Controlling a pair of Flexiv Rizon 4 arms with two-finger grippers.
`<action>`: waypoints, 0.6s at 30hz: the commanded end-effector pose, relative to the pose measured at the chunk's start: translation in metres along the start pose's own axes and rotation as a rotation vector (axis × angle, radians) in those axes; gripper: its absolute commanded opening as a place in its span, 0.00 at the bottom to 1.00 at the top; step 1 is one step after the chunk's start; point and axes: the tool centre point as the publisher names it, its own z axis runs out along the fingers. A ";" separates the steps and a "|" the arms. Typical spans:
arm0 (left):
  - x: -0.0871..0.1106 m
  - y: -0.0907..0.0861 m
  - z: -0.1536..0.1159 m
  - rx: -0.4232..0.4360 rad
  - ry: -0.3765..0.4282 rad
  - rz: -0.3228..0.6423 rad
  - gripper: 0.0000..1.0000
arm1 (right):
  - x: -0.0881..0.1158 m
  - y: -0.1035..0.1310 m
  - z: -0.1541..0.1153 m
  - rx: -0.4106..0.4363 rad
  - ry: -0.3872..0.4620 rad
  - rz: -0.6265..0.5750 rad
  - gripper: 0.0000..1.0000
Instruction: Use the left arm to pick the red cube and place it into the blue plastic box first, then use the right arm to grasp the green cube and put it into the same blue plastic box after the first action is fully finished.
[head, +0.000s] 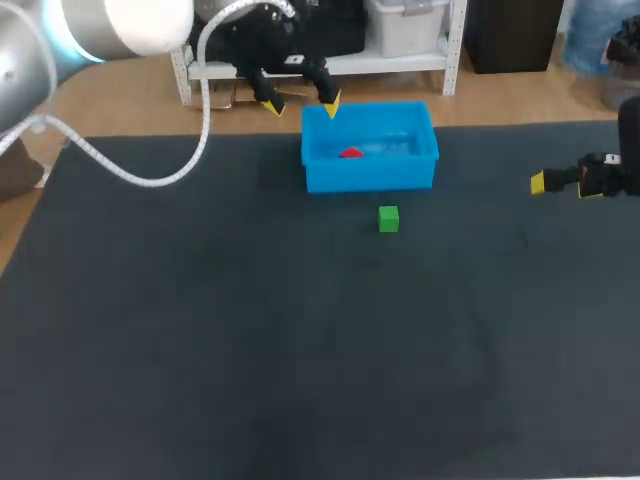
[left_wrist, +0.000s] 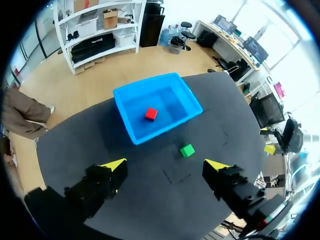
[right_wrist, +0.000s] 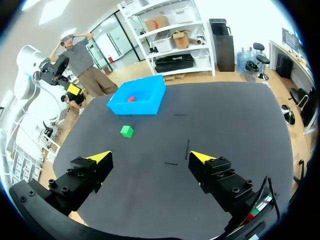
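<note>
The red cube (head: 351, 153) lies inside the blue plastic box (head: 370, 176) at the back middle of the dark table. My left gripper (head: 301, 104) hangs open above the box's back left corner, with nothing between its fingers. From the left wrist the red cube (left_wrist: 150, 114) shows on the floor of the box (left_wrist: 128, 126), well ahead of that gripper (left_wrist: 165, 165). The green cube (head: 389, 218) sits on the mat just in front of the box. My right gripper (head: 565, 181) is open and empty at the table's right edge, far from the green cube (right_wrist: 126, 131) and the box (right_wrist: 146, 107).
The dark mat (head: 250, 330) covers the whole table, bare in front of the green cube. The left arm's white cable (head: 150, 178) droops over the mat's back left. Two short marks (right_wrist: 187, 149) lie on the mat ahead of my right gripper (right_wrist: 150, 156).
</note>
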 end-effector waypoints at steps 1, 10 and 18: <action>0.015 0.002 -0.001 0.027 -0.352 -0.004 1.00 | 0.000 0.000 0.000 0.001 0.001 0.000 1.00; 0.019 0.000 0.002 0.056 -0.401 -0.005 1.00 | 0.000 0.000 0.000 0.001 0.001 0.000 1.00; 0.023 -0.002 0.002 0.094 -0.440 -0.010 1.00 | 0.000 0.000 0.000 0.001 0.001 0.000 1.00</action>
